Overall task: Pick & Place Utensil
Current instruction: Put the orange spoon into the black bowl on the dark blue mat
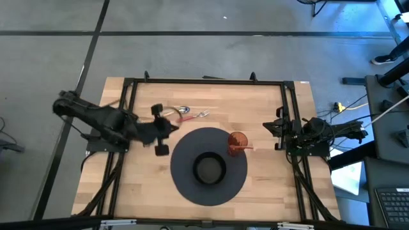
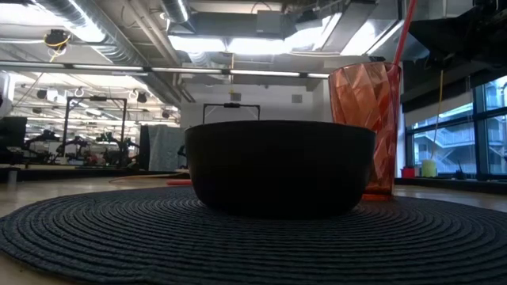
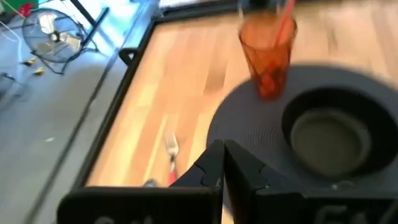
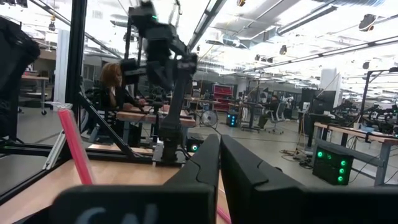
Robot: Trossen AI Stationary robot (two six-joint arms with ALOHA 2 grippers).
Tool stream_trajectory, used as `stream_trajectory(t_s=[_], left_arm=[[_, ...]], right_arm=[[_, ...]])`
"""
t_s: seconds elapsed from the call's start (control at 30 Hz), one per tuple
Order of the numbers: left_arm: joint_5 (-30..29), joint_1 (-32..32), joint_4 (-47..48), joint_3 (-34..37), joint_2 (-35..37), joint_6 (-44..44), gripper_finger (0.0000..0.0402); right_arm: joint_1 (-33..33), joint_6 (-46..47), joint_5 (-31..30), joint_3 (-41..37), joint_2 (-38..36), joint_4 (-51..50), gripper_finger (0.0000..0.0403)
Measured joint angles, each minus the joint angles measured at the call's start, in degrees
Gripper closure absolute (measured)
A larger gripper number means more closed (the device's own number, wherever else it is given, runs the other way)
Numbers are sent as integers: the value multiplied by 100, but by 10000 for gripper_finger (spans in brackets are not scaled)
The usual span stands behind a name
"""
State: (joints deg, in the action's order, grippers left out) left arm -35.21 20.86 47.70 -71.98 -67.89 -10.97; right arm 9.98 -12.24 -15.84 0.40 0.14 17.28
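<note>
A fork [image 1: 202, 115] with a red handle and a spoon [image 1: 183, 112] with a pale handle lie flat on the wooden table, at the far side of a round black placemat [image 1: 185, 185]. A black bowl [image 1: 209, 169] stands at the mat's middle. An orange cup [image 1: 238, 142] stands on the mat's right rim with a red-handled utensil [image 2: 404, 36] sticking up out of it. My left gripper [image 1: 171, 128] is shut and hovers at the mat's left far rim, near the fork [image 3: 170, 149]. My right gripper [image 4: 219, 163] is shut at the table's right edge.
A black metal frame [image 1: 204, 81] runs around the table's far, left and right edges. Bare wood lies to the left and right of the mat. In the low view the bowl [image 2: 277, 166] and cup [image 2: 366, 131] stand side by side on the mat.
</note>
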Motion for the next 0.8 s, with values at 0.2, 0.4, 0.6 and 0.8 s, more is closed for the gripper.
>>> stream_trajectory(t_s=[0.2,0.4,0.6,0.8], left_arm=[[619,-738,-1616,1433,915,239,398],[247,-1039,-1660,1713,1145,275,398],[350,-1047,-1666,1713,1115,-125,398],[1013,-1373,-1751,1713,1113,599,398]], right_arm=[[-2,1,-2,0,0,0,386],[-2,-1,0,0,0,-2,386],[-1,-1,0,0,0,-1,386],[-2,-1,0,0,0,-2,386]])
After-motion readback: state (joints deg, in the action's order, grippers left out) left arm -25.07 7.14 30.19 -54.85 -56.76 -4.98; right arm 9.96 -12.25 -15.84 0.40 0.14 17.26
